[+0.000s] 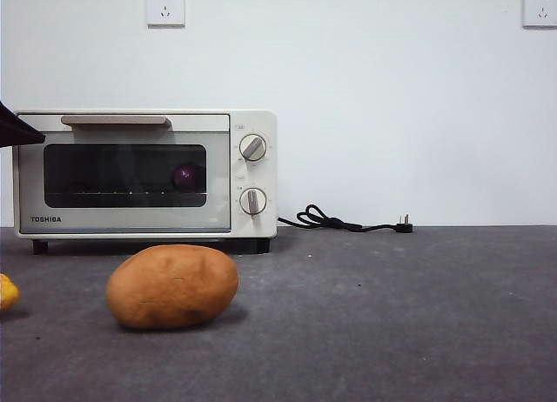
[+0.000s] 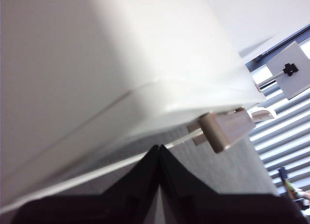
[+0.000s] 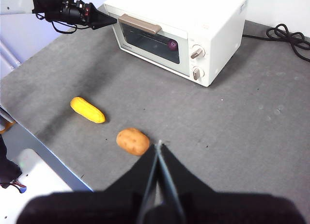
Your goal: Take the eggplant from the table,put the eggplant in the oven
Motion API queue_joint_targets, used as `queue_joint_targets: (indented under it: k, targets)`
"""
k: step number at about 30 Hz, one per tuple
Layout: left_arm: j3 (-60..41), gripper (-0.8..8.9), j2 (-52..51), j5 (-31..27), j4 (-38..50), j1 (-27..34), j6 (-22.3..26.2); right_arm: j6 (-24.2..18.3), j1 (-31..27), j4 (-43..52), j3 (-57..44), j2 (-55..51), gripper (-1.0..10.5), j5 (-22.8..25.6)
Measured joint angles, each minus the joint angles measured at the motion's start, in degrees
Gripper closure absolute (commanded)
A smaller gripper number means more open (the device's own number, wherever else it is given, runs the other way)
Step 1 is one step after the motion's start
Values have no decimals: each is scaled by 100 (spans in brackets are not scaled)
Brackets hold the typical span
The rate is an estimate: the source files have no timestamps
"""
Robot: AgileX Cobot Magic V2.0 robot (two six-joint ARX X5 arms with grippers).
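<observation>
Purple eggplant [image 1: 185, 177] apparently inside closed oven [image 1: 146, 174].

The setting looked like a lab or test room dressed as a kitchen. A cream toaster oven [image 1: 146, 174] stood on a bare grey surface [image 1: 392, 315] against a plain white wall with two power sockets [image 1: 165, 6], its cord [image 1: 348, 222] lying unplugged. A potato [image 1: 172, 285] and a corn cob [image 3: 87, 110] lay loose, and window blinds [image 2: 286, 146] showed to one side.
</observation>
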Motion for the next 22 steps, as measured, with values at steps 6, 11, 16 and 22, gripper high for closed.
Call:
queue_joint_targets:
  k: [6,11,16,22]
  targets:
    - [0,819,-234,-7,-439,0,-17,0,0,-2,0,0,958,0]
    - [0,819,-662,-92,-734,-94,-15,2,0,-2,0,0,958,0]
    - [0,819,-1333,-811,-1062,-330,-13,0,0,-2,0,0,958,0]
    - [0,819,-2347,-1676,-1805,-658,136,0,0,-2,0,0,958,0]
